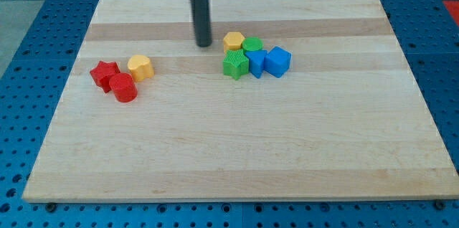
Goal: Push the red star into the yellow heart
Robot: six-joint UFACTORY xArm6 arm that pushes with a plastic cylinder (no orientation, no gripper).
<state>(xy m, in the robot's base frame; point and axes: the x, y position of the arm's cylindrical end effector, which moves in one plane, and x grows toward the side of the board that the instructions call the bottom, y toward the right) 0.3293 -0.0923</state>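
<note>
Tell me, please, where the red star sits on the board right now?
The red star lies at the view's left of the board, with the yellow heart just to its right and the red cylinder touching it below-right; my tip is far off, toward the centre-top.

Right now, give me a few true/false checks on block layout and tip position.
1. My tip touches the red star. False: it stands well to the view's right of it, nearer the yellow hexagon.
2. The yellow heart lies to the view's right of the red star. True.
3. The red cylinder sits in the cluster at the view's right. False: it is beside the red star.
4. The green star sits next to a blue block. True.
5. The blue cube is the cluster's rightmost block. True.
</note>
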